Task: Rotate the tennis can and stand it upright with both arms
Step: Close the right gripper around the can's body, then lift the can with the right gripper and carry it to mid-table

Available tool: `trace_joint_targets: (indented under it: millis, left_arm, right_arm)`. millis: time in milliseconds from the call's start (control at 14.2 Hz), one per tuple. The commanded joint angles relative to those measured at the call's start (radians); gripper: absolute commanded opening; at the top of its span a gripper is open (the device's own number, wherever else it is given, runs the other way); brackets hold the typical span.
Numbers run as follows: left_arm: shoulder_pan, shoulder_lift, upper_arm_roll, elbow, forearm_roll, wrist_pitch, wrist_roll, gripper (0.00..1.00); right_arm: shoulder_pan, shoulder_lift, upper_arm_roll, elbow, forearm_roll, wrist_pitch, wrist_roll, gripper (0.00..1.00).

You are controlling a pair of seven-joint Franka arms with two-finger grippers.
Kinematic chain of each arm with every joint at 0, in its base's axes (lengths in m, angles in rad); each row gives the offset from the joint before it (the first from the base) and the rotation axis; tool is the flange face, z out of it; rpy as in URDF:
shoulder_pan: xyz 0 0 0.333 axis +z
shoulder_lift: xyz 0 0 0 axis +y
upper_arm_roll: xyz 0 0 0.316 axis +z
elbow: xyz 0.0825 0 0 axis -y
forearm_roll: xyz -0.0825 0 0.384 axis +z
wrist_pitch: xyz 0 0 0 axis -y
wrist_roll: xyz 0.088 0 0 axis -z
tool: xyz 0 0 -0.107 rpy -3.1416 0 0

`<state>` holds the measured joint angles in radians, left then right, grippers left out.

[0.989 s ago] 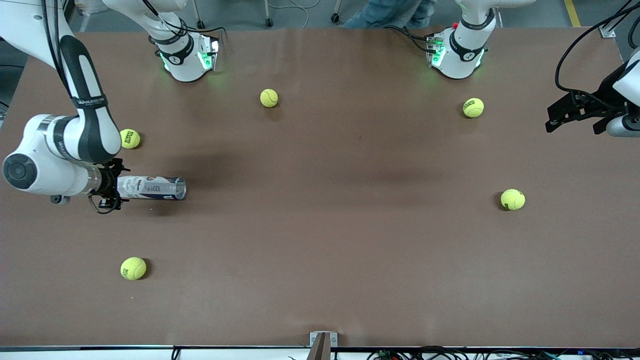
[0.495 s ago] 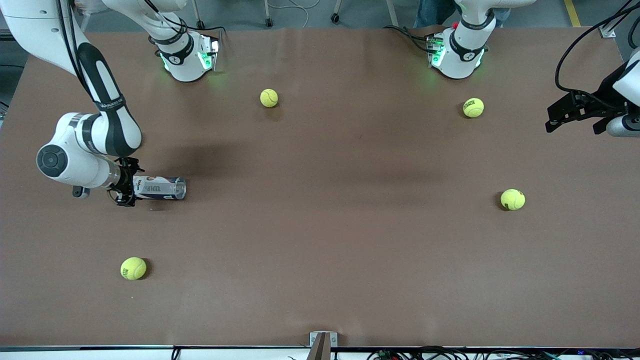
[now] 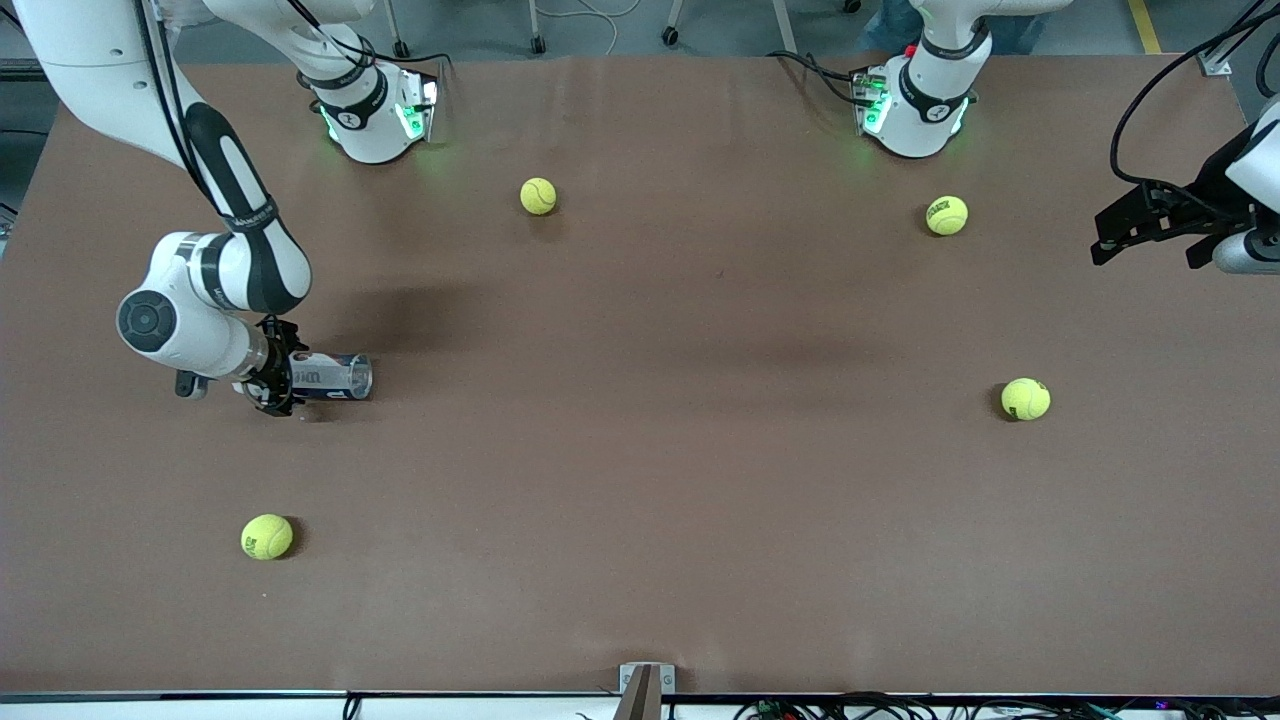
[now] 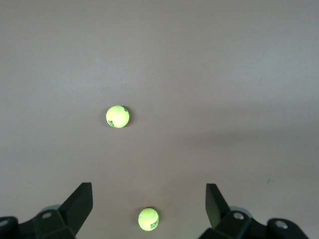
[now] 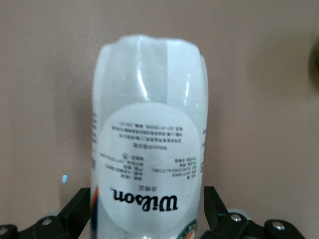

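- Tennis can [image 3: 330, 376] lay on its side in the front view, toward the right arm's end of the table at about nine o'clock from the table's middle, its long axis running along the table's length.
- I had the right gripper [image 3: 276, 380] down at the can's end, the one pointing away from the table's middle, with its jaws wide and set around that end; I judged this the approach-and-straddle step, no squeeze yet.
- I saw a tennis ball [image 3: 266, 536] at about seven o'clock from the can, nearer the camera and well apart from it.
- I kept the left gripper [image 3: 1150, 225] waiting over the table's edge at the left arm's end, at about three o'clock.
- In the left wrist view I saw the left gripper's fingers [image 4: 75, 209] spread wide with nothing between them, only two balls on bare table below.
- In the right wrist view the can filled the gap between the right gripper's fingers [image 5: 79, 211], one finger at each flank; I could not tell whether the pads touched it.
- The can looked like clear plastic with a white label and a dark "Wilson" mark, smooth and rounded.
- My judgement: the next move called for closing squarely across the can, then turning it toward the table's middle so the left arm could help upright it; a loose pinch could let it roll.
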<state>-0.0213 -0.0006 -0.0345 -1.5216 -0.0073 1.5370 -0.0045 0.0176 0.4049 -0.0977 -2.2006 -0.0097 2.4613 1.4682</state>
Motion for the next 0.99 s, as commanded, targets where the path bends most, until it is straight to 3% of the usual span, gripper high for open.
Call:
trace_joint_targets:
  millis: [0,212,495,919]
  left_arm:
    - [0.003,0.002,-0.005,0.011,0.013,-0.009,-0.012,1.0]
    - [0.006,0.005,-0.005,0.012,0.013,-0.009,-0.012,1.0]
    - [0.006,0.005,-0.005,0.012,0.013,-0.009,-0.012,1.0]
    - [0.008,0.004,-0.002,0.012,0.012,-0.009,-0.011,1.0]
  right_arm:
    - [0.013,-0.003,-0.002,-0.021,0.01,0.005,-0.002,0.86]
    - [0.015,-0.005,-0.001,-0.005,0.008,-0.048,-0.043,0.6]
    - [0.109,-0.014,0.01,0.064,0.036,-0.152,-0.016,0.58]
    - [0.414,-0.012,0.01,0.232,0.154,-0.226,0.187,0.58]
